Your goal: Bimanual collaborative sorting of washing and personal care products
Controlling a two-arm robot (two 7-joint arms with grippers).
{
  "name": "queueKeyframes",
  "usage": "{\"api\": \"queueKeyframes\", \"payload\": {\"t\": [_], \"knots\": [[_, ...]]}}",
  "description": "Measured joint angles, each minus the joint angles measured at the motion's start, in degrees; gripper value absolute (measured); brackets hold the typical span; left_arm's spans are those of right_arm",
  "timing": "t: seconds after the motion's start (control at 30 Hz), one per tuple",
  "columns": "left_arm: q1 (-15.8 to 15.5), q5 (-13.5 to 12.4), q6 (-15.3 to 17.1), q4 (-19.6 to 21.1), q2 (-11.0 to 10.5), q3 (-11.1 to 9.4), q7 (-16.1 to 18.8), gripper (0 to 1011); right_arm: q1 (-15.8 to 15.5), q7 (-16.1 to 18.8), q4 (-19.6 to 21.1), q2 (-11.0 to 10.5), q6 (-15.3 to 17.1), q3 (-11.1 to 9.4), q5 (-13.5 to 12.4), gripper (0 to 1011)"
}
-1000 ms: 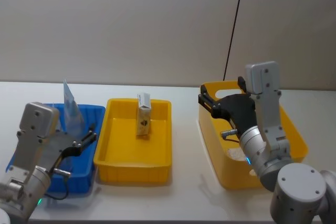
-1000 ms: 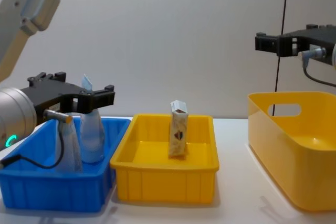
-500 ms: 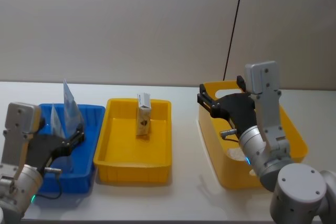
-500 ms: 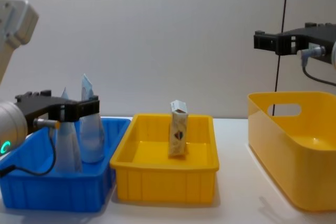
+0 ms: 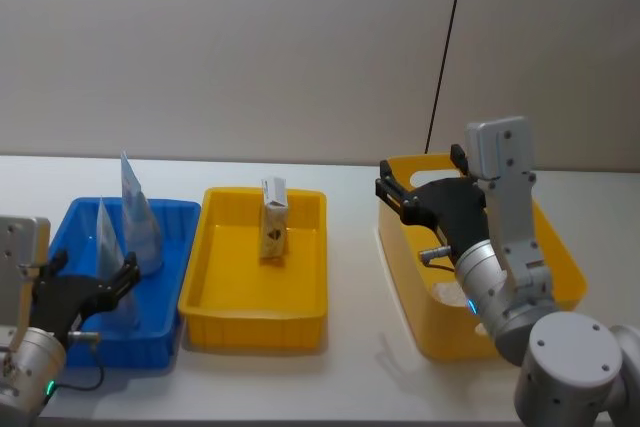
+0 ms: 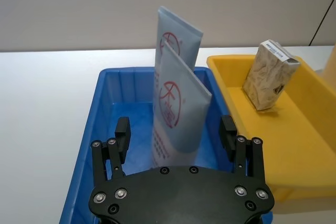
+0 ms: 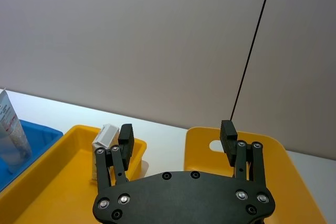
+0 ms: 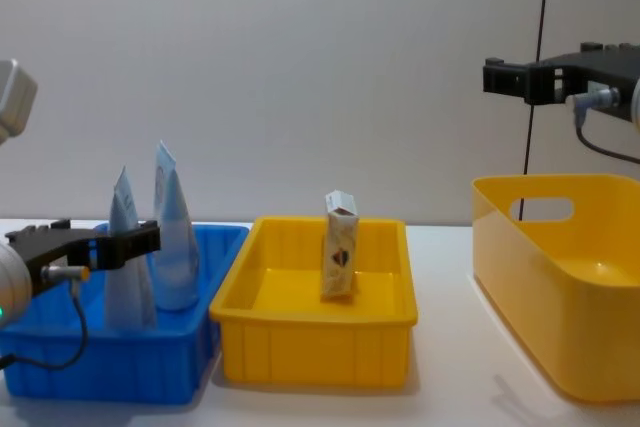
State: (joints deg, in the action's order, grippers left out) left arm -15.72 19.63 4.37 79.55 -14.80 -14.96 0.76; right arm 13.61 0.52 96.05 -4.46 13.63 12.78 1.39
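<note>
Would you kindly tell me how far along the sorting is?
Done: front tube and rear tube stand in the blue tray, a carton in the yellow tray. In hand: nothing; left gripper open near the front tube, right gripper open above the yellow tub. Left: a whitish patch in the tub may be another item; unclear.

rear tube (image 6: 182, 31): lower part behind front tube (image 6: 176, 111) | tub (image 8: 545, 272): cut by edge | carton (image 8: 340, 247) marks: perhaps unreadable

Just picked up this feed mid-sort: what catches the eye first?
Two pale blue tubes stand upright in the blue tray on the left, with the left claw open at its near end. One whitish carton stands alone in the middle yellow tray. The right claw hangs open above the big yellow tub on the right.
</note>
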Motion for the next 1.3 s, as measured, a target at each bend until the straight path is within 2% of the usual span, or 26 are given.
{"api": "queueKeyframes", "payload": {"t": [0.43,0.9,1.1,1.13,1.23,1.3], "knots": [[-2.4,0.4,-0.77,-5.05,1.05,0.66,-1.77,1001,0.0,0.01,0.0,0.0,-0.03,0.0,0.0,1004],[-6.36,-0.53,-1.54,-11.14,2.33,-0.07,-4.29,998,0.0,0.0,0.0,0.0,-0.03,0.0,0.01,1004],[-7.6,-1.05,-1.7,-13.07,2.81,-0.39,-4.94,857,0.0,0.0,0.0,0.0,-0.03,0.0,0.0,1004],[-7.82,-1.16,-1.71,-13.43,2.92,-0.44,-5.05,805,0.0,0.0,0.0,0.0,-0.03,0.0,0.01,1004],[-8.32,-1.38,-1.72,-14.2,3.23,-0.53,-5.22,754,0.0,0.0,0.0,0.0,-0.03,0.0,0.01,1004],[-8.49,-1.47,-1.72,-14.49,3.35,-0.55,-5.3,669,0.0,0.0,0.0,0.0,-0.03,0.0,0.01,1004]]}}
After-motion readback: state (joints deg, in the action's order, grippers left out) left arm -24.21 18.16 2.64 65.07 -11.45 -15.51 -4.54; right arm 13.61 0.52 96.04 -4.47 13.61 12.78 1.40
